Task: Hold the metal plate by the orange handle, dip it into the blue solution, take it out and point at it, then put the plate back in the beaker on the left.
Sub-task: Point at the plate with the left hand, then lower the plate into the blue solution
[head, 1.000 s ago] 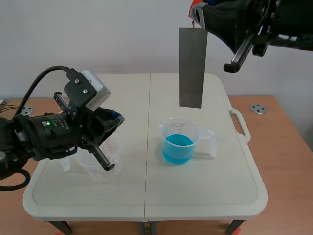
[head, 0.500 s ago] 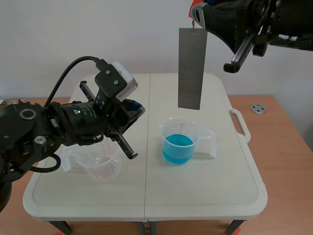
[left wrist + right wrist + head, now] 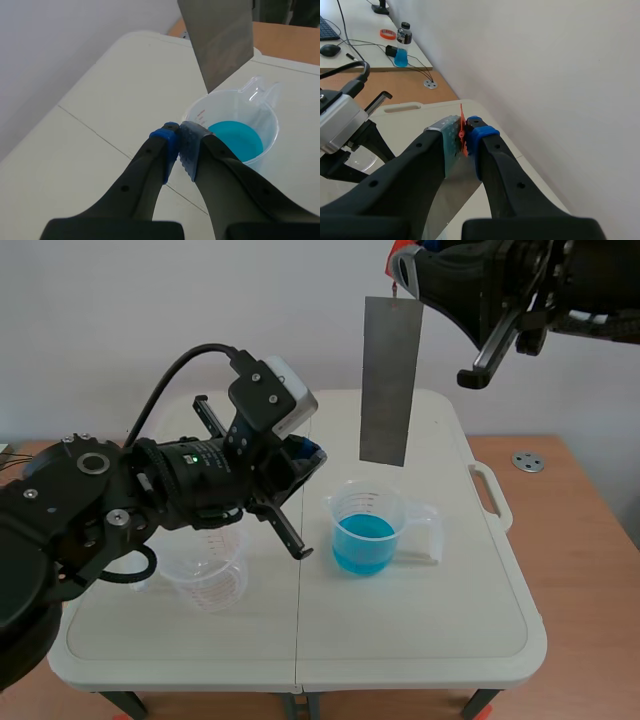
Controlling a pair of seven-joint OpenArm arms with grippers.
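Scene, upper right: the right gripper (image 3: 408,265) is pinching the orange handle (image 3: 395,267). The plate (image 3: 388,380) is hanging upright from it, above the blue beaker (image 3: 368,530) at centre and clear of the solution.
Scene, left of centre: the left gripper (image 3: 310,455), fingers pressed together on nothing, is aiming at the plate's lower end, near but apart. The left beaker (image 3: 205,575) is sitting empty at lower left.
Left wrist view: the plate's lower corner and the blue beaker are lying just ahead of the closed tips.
Right wrist view: the pads are clamping the handle, with the plate dangling below them.
Step, as judged: pointing at the plate.
Doing it well: probably by holding the plate over the blue beaker for drips, and stopping the tips short so it is not set swinging.
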